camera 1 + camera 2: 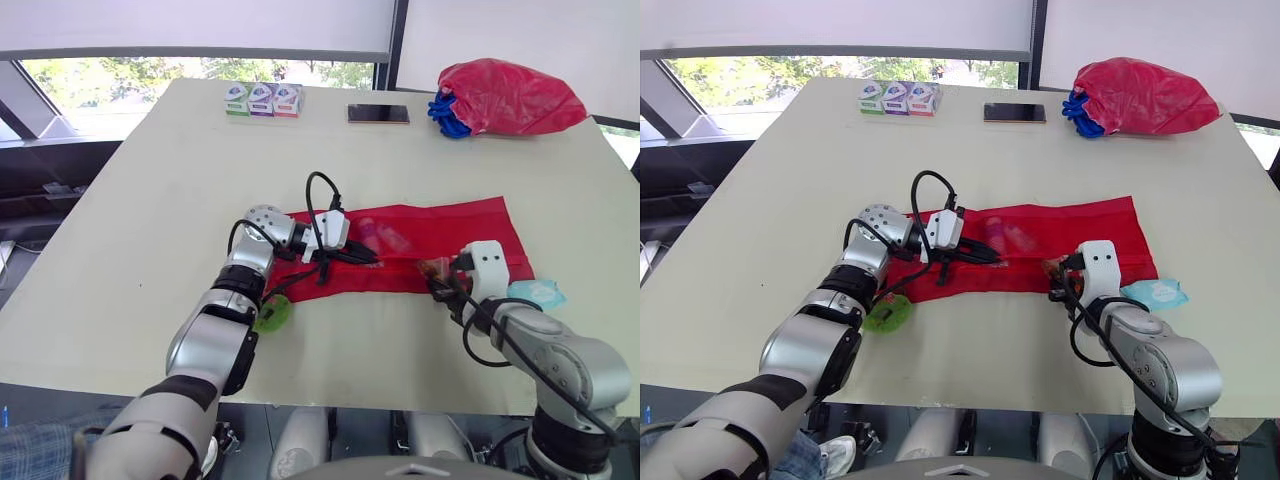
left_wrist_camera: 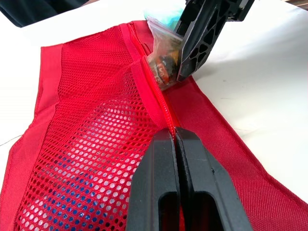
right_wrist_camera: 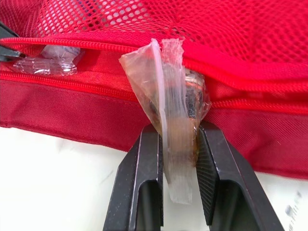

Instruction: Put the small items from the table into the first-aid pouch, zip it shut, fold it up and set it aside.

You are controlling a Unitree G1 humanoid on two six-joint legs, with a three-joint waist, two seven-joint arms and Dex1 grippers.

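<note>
The red first-aid pouch [image 1: 430, 235] lies unfolded at the table's middle, its mesh pocket [image 2: 91, 144] unzipped. My left gripper [image 1: 368, 260] is shut on the pouch's zipper edge [image 2: 163, 113] near the front left. To its right, my right gripper [image 3: 178, 131] is shut on a small clear bag [image 3: 168, 110] of dark items, whose top touches the zipper opening. A clear wrapper [image 3: 48, 60] lies inside the pocket. A green item [image 1: 272, 315] rests by my left forearm, and a light blue packet [image 1: 537, 293] lies off the pouch's front right corner.
At the table's far side stand three small boxes [image 1: 262, 99], a phone [image 1: 378, 114] and a red bag [image 1: 510, 95] with blue cloth sticking out. The front table edge [image 1: 380, 408] runs close behind my arms.
</note>
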